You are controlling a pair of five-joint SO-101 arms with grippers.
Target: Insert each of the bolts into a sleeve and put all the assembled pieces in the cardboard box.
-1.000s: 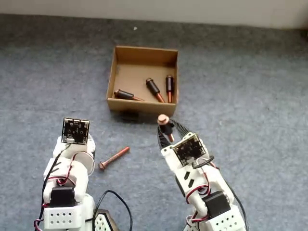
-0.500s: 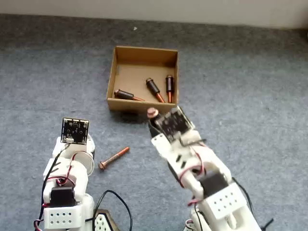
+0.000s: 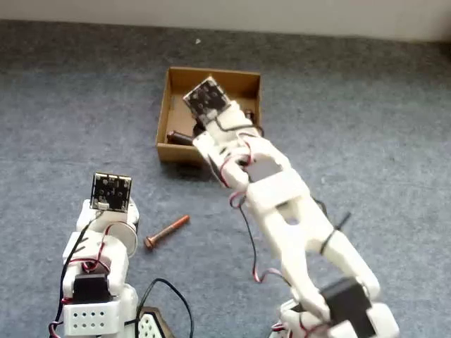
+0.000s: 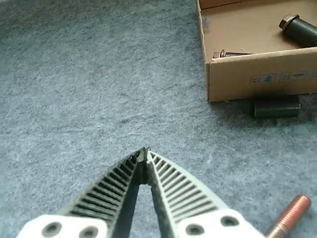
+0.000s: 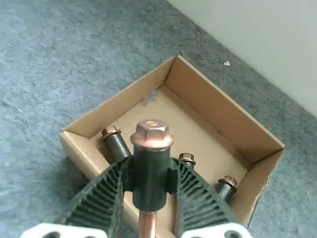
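Grey carpet (image 3: 366, 141) held the cardboard box (image 3: 232, 76), 3 assembled pieces (image 5: 113, 136) lying inside. Right arm (image 3: 282, 204) stretched out over the box. Risk, as a judgement: released from up here, the held piece could bounce off the others or a wall and out, or the bolt could slip from its sleeve on landing. Right gripper (image 5: 150, 174) was closed, pinching 1 assembled piece (image 5: 151, 144) by its dark sleeve, head up, over the box. Left gripper (image 4: 145, 157) was pressed together, empty, above carpet. 1 loose bolt (image 3: 168, 231) lay near it; 1 empty sleeve (image 4: 275, 106) lay just outside the box's front wall.
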